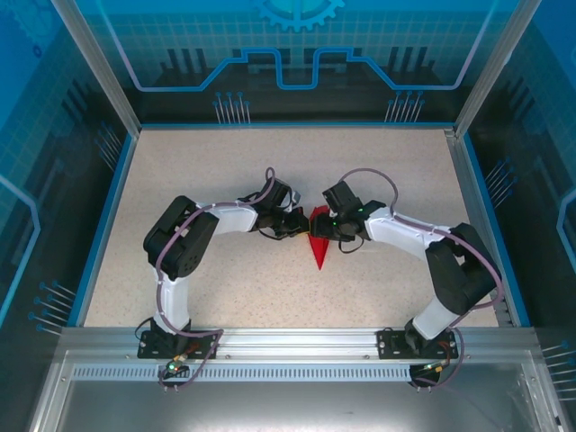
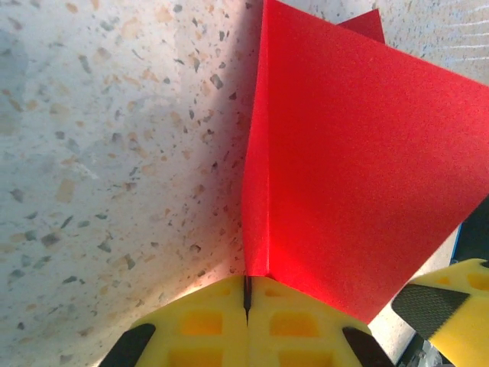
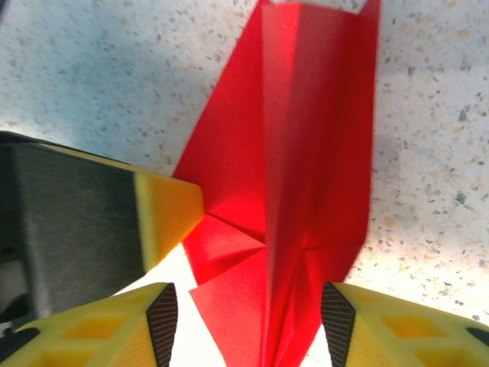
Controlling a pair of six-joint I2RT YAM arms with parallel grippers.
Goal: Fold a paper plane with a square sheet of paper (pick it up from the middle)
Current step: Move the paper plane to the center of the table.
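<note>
At the middle of the counter [image 1: 225,171], between the two arms, the paper plane [image 1: 319,250] lies with its point toward the near edge and its wider end tucked between the two wrists. The left gripper [image 2: 247,289] is closed flat on a raised fold of the red paper, its yellow fingers pressed together with just the paper's edge between them. The right gripper [image 3: 248,300] straddles the body from the other side. Its jaws stand apart, with a dark pad on either side of the centre ridge, and neither pad seems to touch the paper.

The step in hand looks like pinching the centre crease while the left side anchors the paper. To do it well, the left pinch should hold firm without tugging. The right jaws should come in squarely along the ridge, low enough to catch every layer, so that the wings stack evenly and do not skew. A slow close seems wise, since thin paper buckles or tears if the two grips pull against each other. The small triangular flap beside the right gripper's left pad should be left out of the bite.

The plane is bright red, matte and unmarked, a long tapering triangle. From the right wrist a sharp centre ridge runs its length, with the wings sloping away on both sides. From the left wrist one wing shows as a broad flat panel beside an upright fold. The edges look crisp.
</note>
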